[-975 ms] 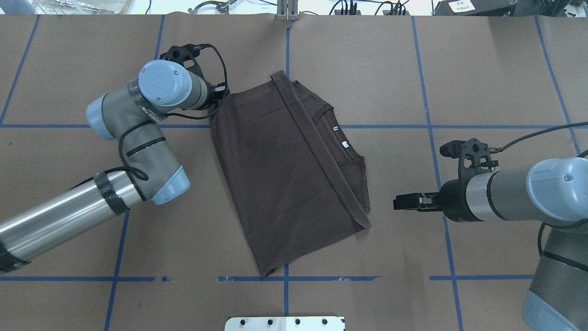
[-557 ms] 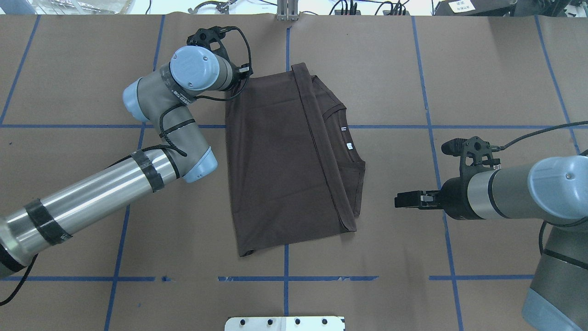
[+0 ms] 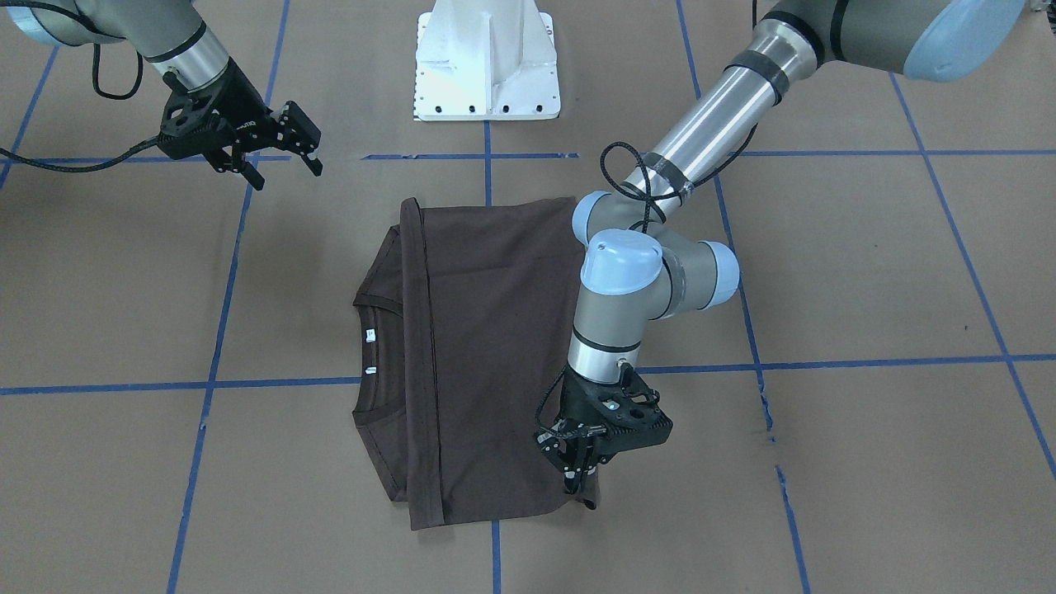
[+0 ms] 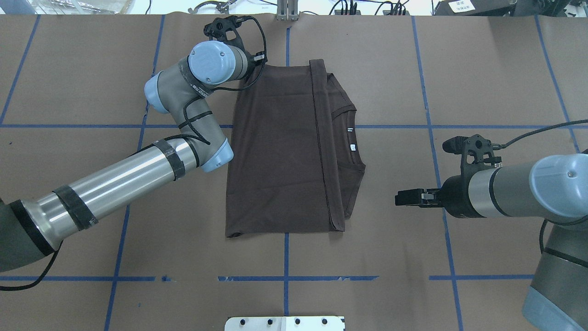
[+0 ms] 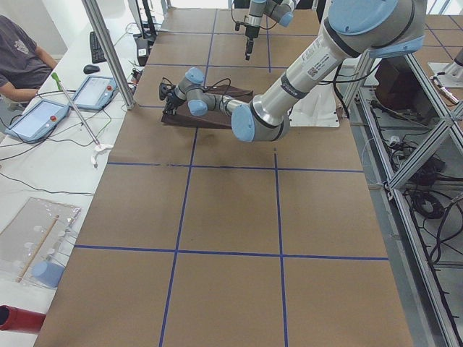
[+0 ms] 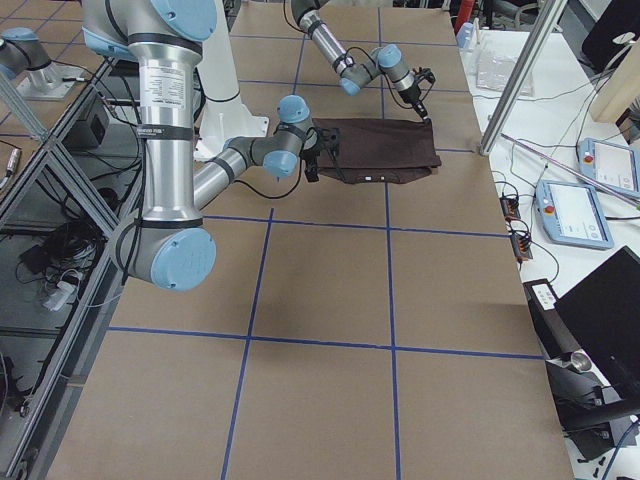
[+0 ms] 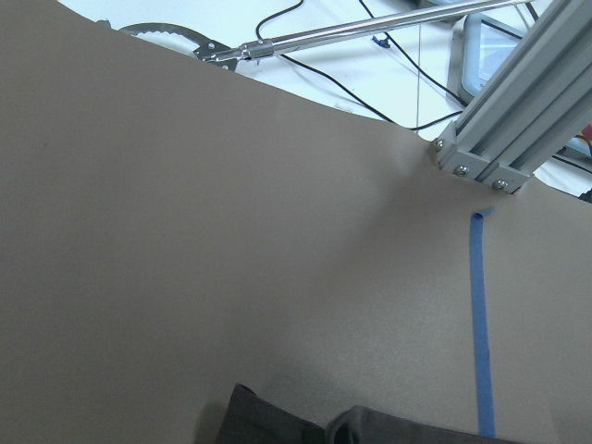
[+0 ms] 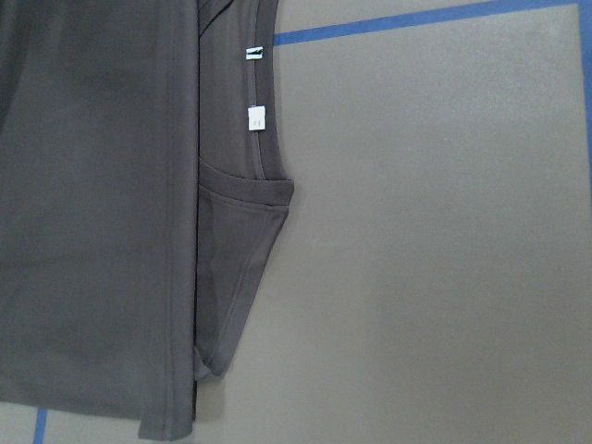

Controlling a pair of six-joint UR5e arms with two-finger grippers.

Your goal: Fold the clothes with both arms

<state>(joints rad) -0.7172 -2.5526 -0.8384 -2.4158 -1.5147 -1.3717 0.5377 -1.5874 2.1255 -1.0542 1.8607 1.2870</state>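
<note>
Looks like you're mid-fold here. The dark brown short-sleeved cotton T-shirt (image 4: 275, 151) lies flat in the middle of the brown paper-covered table (image 4: 496, 69), doubled into a tall rectangle, with its ribbed collar (image 4: 350, 138) and white neck labels showing along the right edge. Your black two-finger left claw (image 3: 577, 477) is down at the shirt's far-left corner with its fingers pinched together. I reckon it's got hold of that corner, though only the front view really shows it. The black right claw (image 3: 282, 169) hangs over the table off the shirt's right side, well apart from it, jaws spread and holding nothing. My guess for the next move: open the left claw and let go of the corner, while the right claw stays put. The table has a blue tape grid (image 4: 482, 126), with a white metal pedestal (image 3: 487, 62) at the near edge. Past the far edge there's an aluminium frame post (image 7: 518, 111), loose cables, and a white side table (image 5: 29, 166) with tablets (image 5: 32, 119) where a person (image 5: 18, 61) sits.
</note>
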